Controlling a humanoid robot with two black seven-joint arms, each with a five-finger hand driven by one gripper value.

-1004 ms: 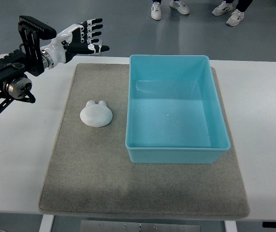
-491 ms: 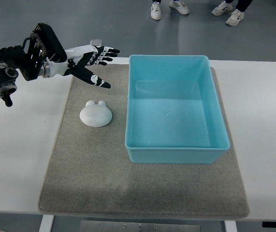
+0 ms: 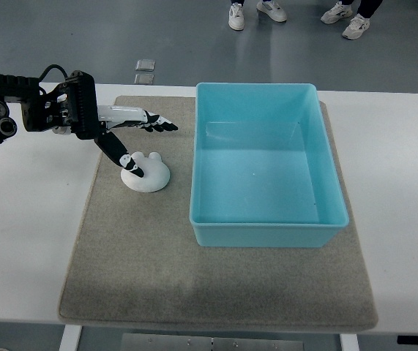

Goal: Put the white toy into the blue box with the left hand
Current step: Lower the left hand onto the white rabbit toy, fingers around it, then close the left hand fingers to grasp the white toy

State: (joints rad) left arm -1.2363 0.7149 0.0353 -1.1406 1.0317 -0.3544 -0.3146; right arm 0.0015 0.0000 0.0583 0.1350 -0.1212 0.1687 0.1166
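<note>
Fingers [image 3: 157, 122] of the left hand [image 3: 132, 128] are spread, holding nothing, thumb tip at the 1 white toy [image 3: 146, 174] on the mat [image 3: 143, 256], beside 1 blue box [image 3: 263, 172].

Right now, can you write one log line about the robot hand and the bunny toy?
left hand: open, over white toy | toy: on mat, not grasped | blue box: empty | right hand: not in view
</note>
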